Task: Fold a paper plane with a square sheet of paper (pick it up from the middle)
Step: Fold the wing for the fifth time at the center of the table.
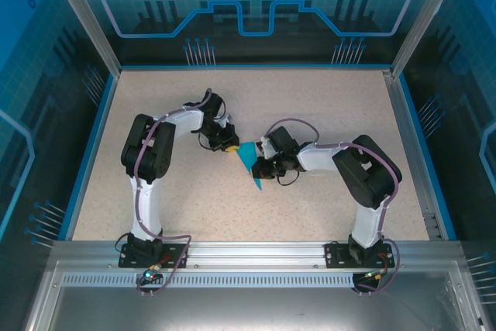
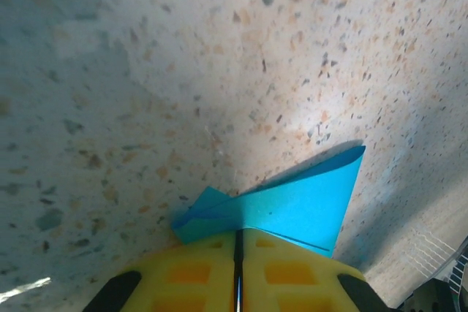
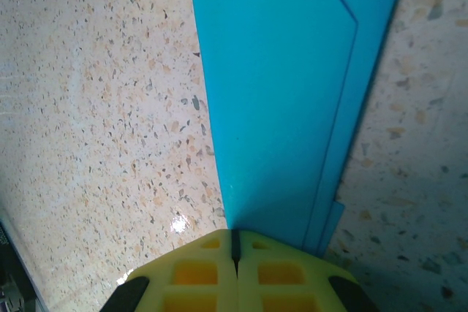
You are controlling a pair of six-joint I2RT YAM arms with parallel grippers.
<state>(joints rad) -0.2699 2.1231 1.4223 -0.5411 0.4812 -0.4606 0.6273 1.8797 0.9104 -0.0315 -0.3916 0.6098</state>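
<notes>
On the speckled table (image 1: pixel 325 114), the left gripper (image 2: pixel 238 245) is at the edge of the folded teal paper plane (image 3: pixel 285 93) and only the right gripper pinches it (jaws clamped together on its edge).

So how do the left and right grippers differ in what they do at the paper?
The left gripper is only at the paper's edge, where its layers splay apart; the right gripper pinches a flat, layered edge. From above, the left one is at the paper's wide far end, the right one at its right side. Only the right one is shut on it.
</notes>
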